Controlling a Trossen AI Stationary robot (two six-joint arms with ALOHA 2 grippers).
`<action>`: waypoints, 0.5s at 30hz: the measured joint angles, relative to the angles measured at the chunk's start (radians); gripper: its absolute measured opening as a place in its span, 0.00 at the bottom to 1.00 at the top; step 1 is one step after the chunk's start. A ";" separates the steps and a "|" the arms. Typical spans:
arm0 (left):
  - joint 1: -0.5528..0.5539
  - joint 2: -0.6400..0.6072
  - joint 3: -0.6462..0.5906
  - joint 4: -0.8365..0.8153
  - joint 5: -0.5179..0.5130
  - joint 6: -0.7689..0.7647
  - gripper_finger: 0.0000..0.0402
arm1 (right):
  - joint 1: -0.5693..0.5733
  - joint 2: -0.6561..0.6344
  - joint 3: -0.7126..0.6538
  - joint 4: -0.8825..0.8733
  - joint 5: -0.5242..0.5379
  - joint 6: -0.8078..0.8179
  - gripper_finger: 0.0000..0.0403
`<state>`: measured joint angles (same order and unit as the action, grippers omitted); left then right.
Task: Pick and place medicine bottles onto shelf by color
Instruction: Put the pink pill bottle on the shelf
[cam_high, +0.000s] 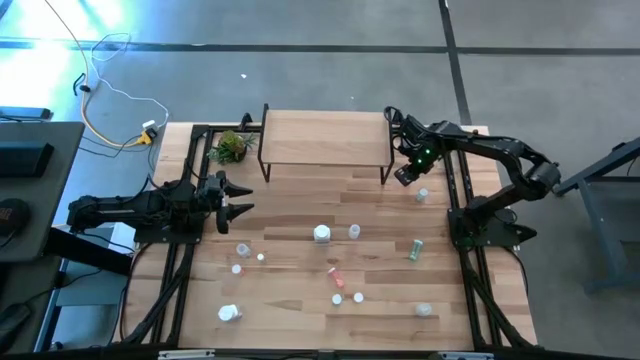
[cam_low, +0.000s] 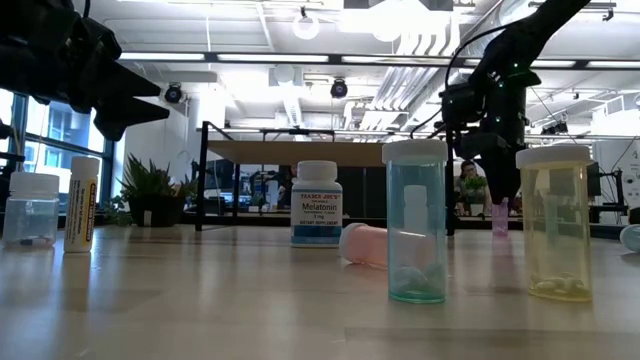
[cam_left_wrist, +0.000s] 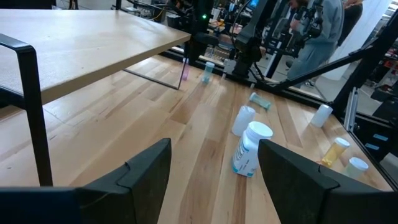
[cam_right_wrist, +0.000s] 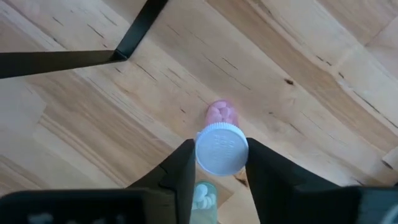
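Note:
The shelf (cam_high: 325, 135) stands at the table's far middle on black legs. My right gripper (cam_high: 405, 172) hangs by the shelf's right front leg, shut on a pink bottle with a white cap (cam_right_wrist: 221, 148). The bottle also shows in the low view (cam_low: 500, 215). Several more bottles stand or lie on the table: a white jar (cam_high: 322, 234), a clear bottle (cam_high: 354, 231), a green one (cam_high: 414, 248) and a pink one lying down (cam_high: 335, 275). My left gripper (cam_high: 240, 198) is open and empty at the table's left, pointing right. My right gripper pinches the pink bottle's white cap (cam_right_wrist: 205, 163) between its two fingers, coming from above and pointing down. The bottle hangs upright below the fingers, its pink body (cam_right_wrist: 221, 113) toward the table. I cannot tell whether its bottom touches the table.
A small teal-green bottle (cam_high: 422, 195) stands just near of my right gripper. A green potted plant (cam_high: 232, 147) sits left of the shelf. More bottles lie near the front edge (cam_high: 229, 313) (cam_high: 424, 310). Bare wood lies between the shelf and the bottles.

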<state>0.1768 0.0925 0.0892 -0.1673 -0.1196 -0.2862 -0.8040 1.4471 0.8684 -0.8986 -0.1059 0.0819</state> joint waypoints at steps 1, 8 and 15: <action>0.000 0.000 0.000 0.000 0.000 0.000 0.57 | 0.000 0.000 0.000 0.000 0.000 0.007 0.26; 0.000 0.000 0.000 0.000 0.000 0.000 0.57 | 0.000 -0.001 0.001 -0.008 0.000 0.045 0.22; 0.000 0.000 0.000 0.000 0.001 0.000 0.57 | 0.000 -0.019 0.001 -0.105 -0.009 0.079 0.22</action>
<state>0.1771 0.0925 0.0893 -0.1675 -0.1188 -0.2860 -0.8040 1.4280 0.8693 -1.0035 -0.1149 0.1608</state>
